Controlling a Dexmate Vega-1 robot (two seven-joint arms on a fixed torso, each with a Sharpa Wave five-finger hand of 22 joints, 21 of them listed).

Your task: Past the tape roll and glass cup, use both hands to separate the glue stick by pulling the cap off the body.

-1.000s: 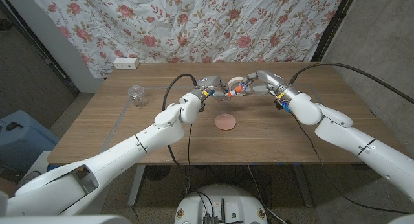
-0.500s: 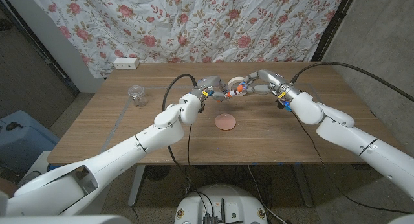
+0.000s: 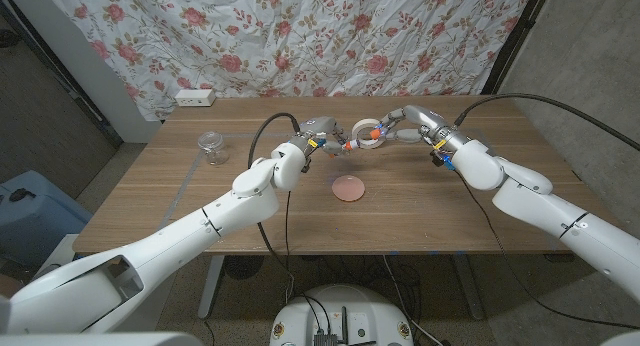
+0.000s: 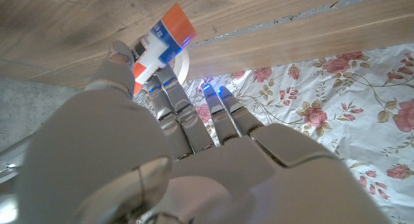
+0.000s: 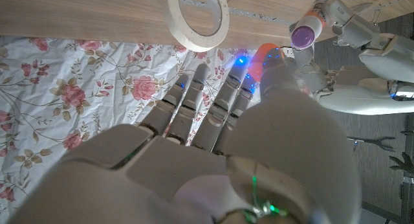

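Since a second ago the two hands have drawn apart over the far middle of the table (image 3: 420,211), and a gap now shows between the glue stick body (image 3: 349,144) and the orange cap (image 3: 373,138), which earlier sat joined.

From the head view, the left hand (image 3: 322,136) holds the body out toward the right hand (image 3: 397,127), which pinches the cap; both are lifted off the wood, just in front of the tape roll (image 3: 368,129) near the far edge. Holding each part in its own hand along one line lets the pull run straight. The glass cup (image 3: 211,146) stands well apart toward the far left corner, and a small pink disc (image 3: 348,188) lies nearer the robot, under the hands. Open wood lies to either side, so each arm has room to draw back outward; the far edge and the floral cloth (image 3: 300,36) behind it are close.

In the left wrist view, the left hand (image 4: 174,140) grasps the body (image 4: 160,46) between thumb and fingers, its open end pointing away.

In the right wrist view, the right hand (image 5: 220,153) has the cap (image 5: 264,59) pinched at its thumb tip, the other fingers extended. The body's purple glue end (image 5: 301,35) faces it, apart from the cap, with the tape roll (image 5: 197,18) lying on the table beyond. The separation looks done.
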